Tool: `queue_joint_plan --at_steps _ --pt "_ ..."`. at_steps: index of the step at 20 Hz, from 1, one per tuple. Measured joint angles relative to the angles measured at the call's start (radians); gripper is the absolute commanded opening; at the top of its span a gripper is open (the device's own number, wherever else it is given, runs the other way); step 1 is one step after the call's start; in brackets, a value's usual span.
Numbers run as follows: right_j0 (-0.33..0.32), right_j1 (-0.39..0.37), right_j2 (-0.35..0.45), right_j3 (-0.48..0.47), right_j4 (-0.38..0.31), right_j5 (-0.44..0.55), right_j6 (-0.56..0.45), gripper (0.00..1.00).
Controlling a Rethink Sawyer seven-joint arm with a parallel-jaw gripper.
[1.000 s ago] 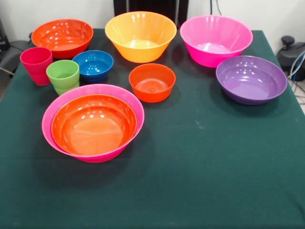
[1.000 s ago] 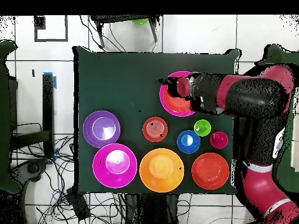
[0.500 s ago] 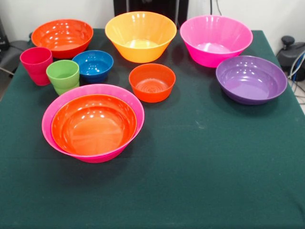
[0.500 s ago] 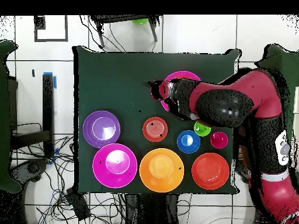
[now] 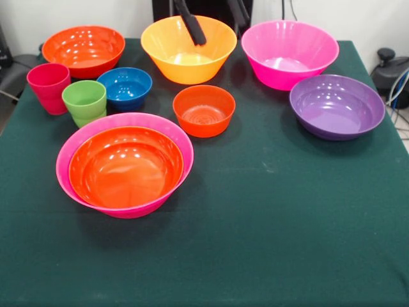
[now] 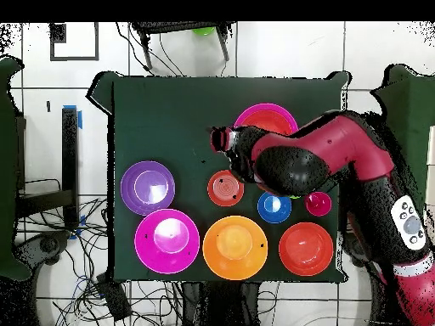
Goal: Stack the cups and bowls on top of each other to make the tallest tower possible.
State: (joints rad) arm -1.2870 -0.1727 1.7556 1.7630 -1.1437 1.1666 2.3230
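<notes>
View order: front view, left to right.
Red-pink cup (image 5: 48, 86): upright at the table's (image 5: 287, 224) left edge, mouth up, so it can be gripped by the rim.
Red-orange bowl (image 5: 83, 48): far-left corner, alone, mouth up, not stacked yet.
Lime green cup (image 5: 84, 101): upright, touching or just beside the red-pink cup. In the overhead view the arm hides it.
Small blue bowl (image 5: 124, 86): just beside the green cup, on the far side of the tower, empty.
Tower (image 5: 124, 166): near the left edge, about mid-depth. It is a medium red-orange bowl nested in a large magenta bowl (image 5: 64, 153). Largest at the bottom makes a stable base, but nesting adds little height. Only two pieces so far.
Light orange bowl (image 5: 179, 61): middle of the far edge, empty.
Small orange-red bowl (image 5: 204, 110): table centre, clear space around it. Likely an easy next pick.
Gripper (image 5: 222, 32): fingers spread wide with nothing held, hanging high above the near half of the table; one finger (image 5: 190, 24) crosses the light orange bowl. In the overhead view the gripper (image 6: 223, 140) sits between the tower and the small orange-red bowl, so a pick there looks likely, but the target is not certain.
Second magenta bowl (image 5: 289, 54): far-right corner, empty.
Purple bowl (image 5: 335, 105): right edge, just nearer than the magenta bowl, empty.
Progress: early, most pieces are unstacked.
</notes>
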Motion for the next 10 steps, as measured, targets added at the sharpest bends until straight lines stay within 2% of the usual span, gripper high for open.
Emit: queue_joint_plan --at_steps 10 --pt "0.063 -0.123 -0.191 0.084 -0.015 -0.143 0.200 1.00"
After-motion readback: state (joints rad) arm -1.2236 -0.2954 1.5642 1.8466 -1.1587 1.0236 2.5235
